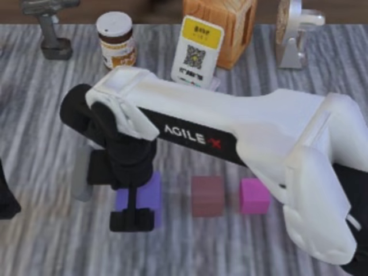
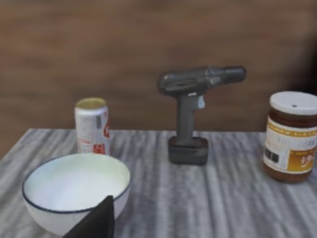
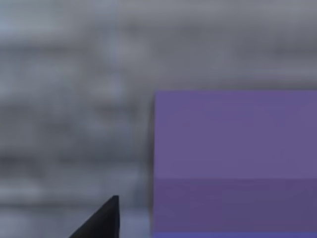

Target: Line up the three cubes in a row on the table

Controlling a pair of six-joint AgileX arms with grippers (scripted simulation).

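Three cubes lie in a row on the grey streaked table (image 1: 46, 241): violet-purple (image 1: 152, 187), reddish-brown (image 1: 207, 196), then magenta (image 1: 254, 195). My right arm reaches across from the right, and its gripper (image 1: 132, 219) hangs straight over the purple cube, hiding most of it. In the right wrist view the purple cube (image 3: 233, 158) fills one side. One black fingertip (image 3: 106, 220) stands clear of the cube's edge with table showing between them, so the gripper is open. My left arm (image 1: 6, 201) is parked at the left edge, with one finger (image 2: 101, 220) showing wide of centre, open.
Along the back edge stand a drill (image 1: 52, 29), a jar (image 1: 116, 40), a QR sign (image 1: 196, 52), an orange wooden block (image 1: 221, 26) and a metal stand (image 1: 296, 34). The left wrist view shows a white bowl (image 2: 74, 191) and a can (image 2: 92, 126).
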